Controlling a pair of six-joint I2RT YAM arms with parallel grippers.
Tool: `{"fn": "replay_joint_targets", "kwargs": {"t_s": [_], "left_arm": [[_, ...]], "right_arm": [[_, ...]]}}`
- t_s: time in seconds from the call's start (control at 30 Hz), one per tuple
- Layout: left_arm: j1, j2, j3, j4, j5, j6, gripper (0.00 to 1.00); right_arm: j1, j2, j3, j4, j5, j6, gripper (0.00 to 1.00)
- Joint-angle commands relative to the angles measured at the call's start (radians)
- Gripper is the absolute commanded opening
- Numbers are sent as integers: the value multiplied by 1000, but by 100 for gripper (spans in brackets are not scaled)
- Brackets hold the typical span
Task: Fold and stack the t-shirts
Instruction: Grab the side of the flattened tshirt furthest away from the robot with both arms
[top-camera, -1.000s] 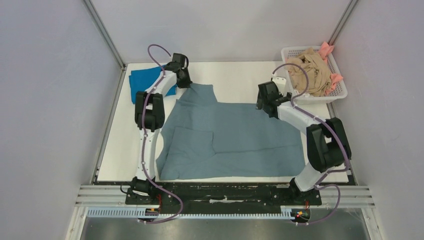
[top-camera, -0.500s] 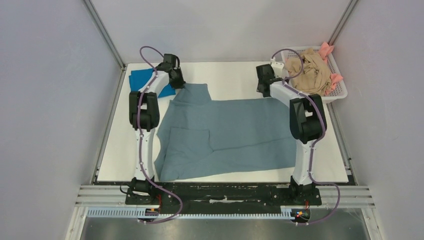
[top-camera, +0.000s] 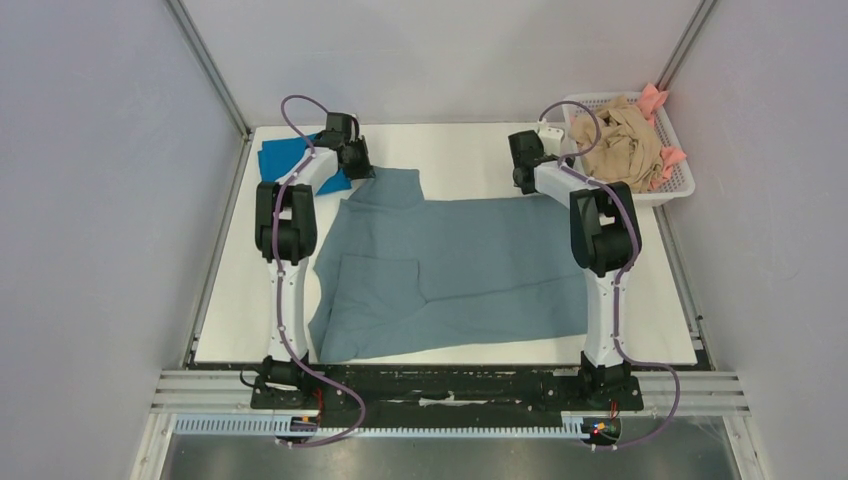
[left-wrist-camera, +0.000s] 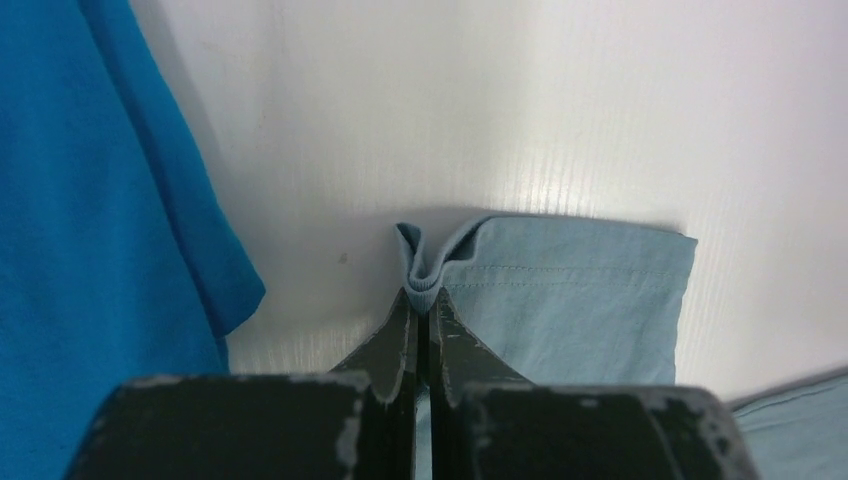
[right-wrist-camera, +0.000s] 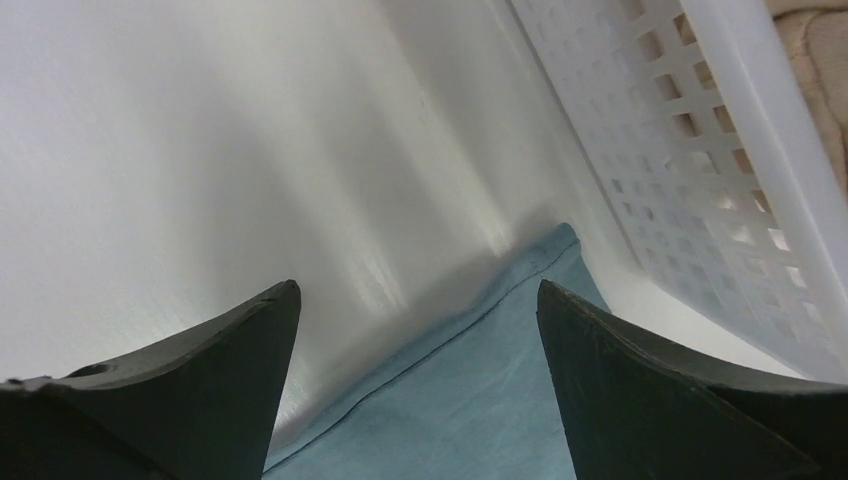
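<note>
Lowered a little, the right arm now reaches the far right corner
On the counter the grey-blue t-shirt lies spread, one near-left flap doubled over, so its folding looks barely begun. The left fingers, pressed together, pinch its far-left sleeve hem; the right fingers hang spread over its far-right corner, gripping nothing. Farther back, the bright blue t-shirt lies folded, while the beige t-shirt and pink t-shirt wait in the basket

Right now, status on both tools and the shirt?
Left tool shut on grey-blue t-shirt hem. Right tool open over its far corner. Basket close alongside.
</note>
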Motion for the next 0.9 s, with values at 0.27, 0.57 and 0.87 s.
{"fn": "replay_joint_targets", "kwargs": {"t_s": [0.27,0.57,0.87], "left_arm": [[0,-93,-45,70,22,53,2],[1,-117,-87,106,46,53,2],[6,-151,-129,142,128,63,2]], "right_arm": [[-15,-140,-227,-62,113,97,64],[-22,-136,-214,-52,129,95,33],[-26,-161,-247,10,78,100,0]]}}
